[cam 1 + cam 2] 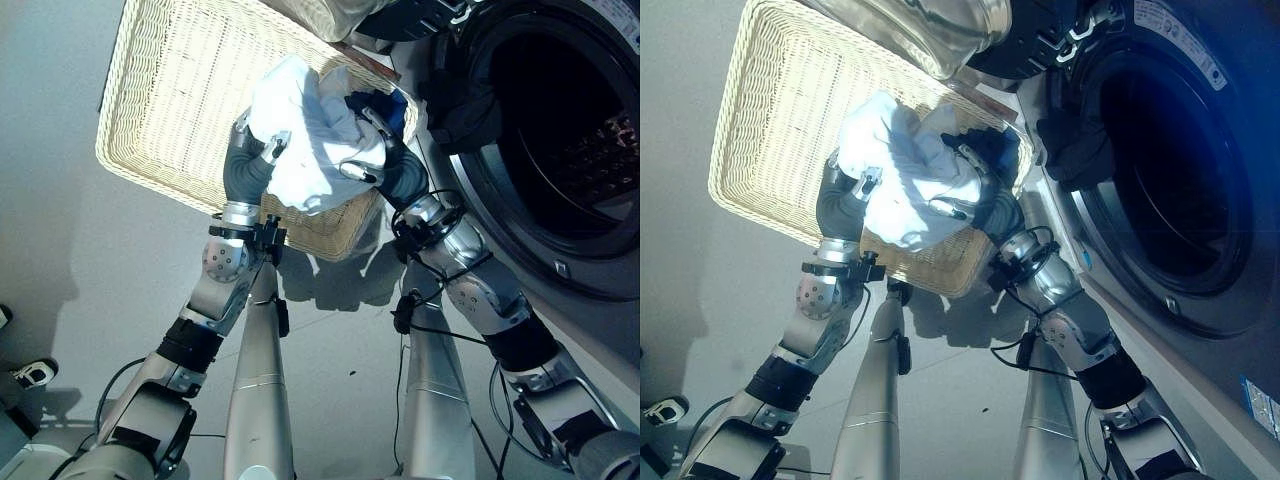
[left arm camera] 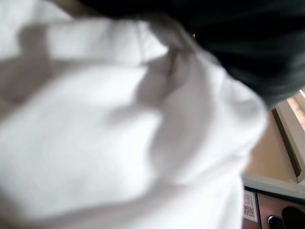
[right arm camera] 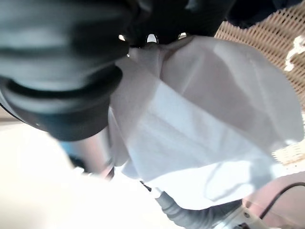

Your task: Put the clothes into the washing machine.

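1. Nearest the head camera, both arms rise from the lower edge toward a white garment (image 1: 310,140) held up between the two hands, above the near edge of a wicker basket.
2. The left hand (image 1: 255,150) grips the garment from the robot's left; one silver finger (image 1: 275,148) curls over the cloth, so it is clenched on the white garment. In the left wrist view the white cloth (image 2: 119,133) lies right against the camera.
3. The right hand (image 1: 385,160) reaches to the same garment from the robot's right, with a dark-tipped finger (image 1: 362,173) pressed into the cloth; it is still spread open, just closing on the white garment. In the right wrist view the cloth (image 3: 209,129) hangs in folds just beyond the dark wrist cover.
4. A dark blue garment (image 1: 375,103) shows just behind the white one, by the right hand, at the basket's corner.
5. The wicker basket (image 1: 170,90) stands on the grey floor (image 1: 80,260) beneath and behind the bundle, its woven bottom bare on the robot's left.
6. Farthest, on the robot's right, the washing machine (image 1: 580,270) has its round drum opening (image 1: 555,110) uncovered and dark inside; its glass door (image 1: 930,30) is swung out above the basket's far edge.
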### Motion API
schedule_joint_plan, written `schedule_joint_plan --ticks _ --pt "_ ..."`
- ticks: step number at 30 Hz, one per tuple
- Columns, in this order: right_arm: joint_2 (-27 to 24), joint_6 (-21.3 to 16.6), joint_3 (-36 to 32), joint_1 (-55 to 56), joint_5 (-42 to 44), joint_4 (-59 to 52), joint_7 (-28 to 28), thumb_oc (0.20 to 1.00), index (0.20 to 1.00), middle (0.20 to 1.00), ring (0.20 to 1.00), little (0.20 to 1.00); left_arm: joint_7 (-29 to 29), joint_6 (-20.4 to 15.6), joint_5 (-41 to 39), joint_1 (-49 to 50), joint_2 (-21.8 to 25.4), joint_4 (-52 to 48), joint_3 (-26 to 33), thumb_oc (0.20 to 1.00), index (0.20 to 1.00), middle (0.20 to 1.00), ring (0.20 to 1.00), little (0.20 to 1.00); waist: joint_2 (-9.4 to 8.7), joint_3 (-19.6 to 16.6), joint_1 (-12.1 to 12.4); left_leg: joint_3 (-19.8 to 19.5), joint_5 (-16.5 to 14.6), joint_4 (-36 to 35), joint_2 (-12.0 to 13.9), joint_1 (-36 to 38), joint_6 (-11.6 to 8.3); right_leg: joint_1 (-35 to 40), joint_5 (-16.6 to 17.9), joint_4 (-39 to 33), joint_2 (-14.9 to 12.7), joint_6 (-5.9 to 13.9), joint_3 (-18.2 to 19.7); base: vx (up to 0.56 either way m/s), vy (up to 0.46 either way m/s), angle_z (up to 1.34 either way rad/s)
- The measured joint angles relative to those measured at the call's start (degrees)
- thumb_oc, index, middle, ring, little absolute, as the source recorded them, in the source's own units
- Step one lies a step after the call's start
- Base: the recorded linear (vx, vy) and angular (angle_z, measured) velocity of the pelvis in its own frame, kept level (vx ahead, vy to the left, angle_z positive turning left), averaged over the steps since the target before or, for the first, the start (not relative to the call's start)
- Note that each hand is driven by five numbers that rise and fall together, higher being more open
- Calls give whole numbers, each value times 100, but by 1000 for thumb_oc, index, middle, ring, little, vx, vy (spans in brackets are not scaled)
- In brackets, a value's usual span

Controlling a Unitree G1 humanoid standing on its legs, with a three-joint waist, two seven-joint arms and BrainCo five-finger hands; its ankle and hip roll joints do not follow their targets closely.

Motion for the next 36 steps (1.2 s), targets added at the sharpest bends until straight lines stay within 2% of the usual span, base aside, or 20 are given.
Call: schedule_joint_plan --ticks 8,14,28,29,30,31,32,36 --pt "-17 -7 0 0 -112 0 -183 200 200 200 200 200 149 -25 431 8 -4 -214 -171 200 200 200 200 200 0 0 -8 0 0 -19 0 -9 0 -16 -20 2 0 1 -1 0 0 0" --pt "-6 -7 7 -84 -112 -4 -183 200 200 200 200 200 396 -234 614 8 -78 -217 -184 200 200 200 200 200 0 0 -9 -5 0 -20 0 -45 0 -49 -26 9 0 3 -2 0 0 0" --pt "46 76 31 -187 -56 -12 -234 200 200 200 200 200 829 -280 670 33 -253 -335 -212 200 200 200 200 200 0 0 -8 -69 0 9 -13 -84 -1 -105 -115 161 -17 1 -26 2 -3 1" --pt "50 97 31 -186 -12 -12 -234 200 200 200 200 200 882 -279 686 33 -256 -338 -213 457 457 457 457 457 0 0 -8 -69 0 9 -13 -84 -1 -105 -115 162 -17 0 -26 0 0 0" --pt "67 146 31 -186 67 -11 -234 200 200 200 200 200 1056 -260 829 34 -251 -356 -212 573 573 573 573 573 0 0 -5 -69 0 9 -13 -84 -1 -105 -115 163 -18 0 -26 0 0 0" --pt "67 146 31 -186 67 -11 -234 200 200 200 200 200 1056 -260 829 34 -251 -356 -212 573 573 573 573 573 0 0 -5 -69 0 9 -13 -84 -1 -105 -115 163 -18 0 -26 0 0 0" --pt "111 204 31 -186 169 -11 -234 200 200 200 200 200 1218 -236 899 34 -253 -400 -219 1000 1000 1000 1000 1000 0 0 -5 -71 0 11 -14 -84 -1 -105 -115 172 -18 0 -26 0 0 0" --pt "215 375 50 -132 678 0 -233 200 200 200 200 200 1653 -211 1135 106 -240 -443 -213 1000 1000 1000 1000 1000 0 0 12 -80 0 25 -21 -84 -1 -104 -123 194 -30 0 -32 3 -15 0"
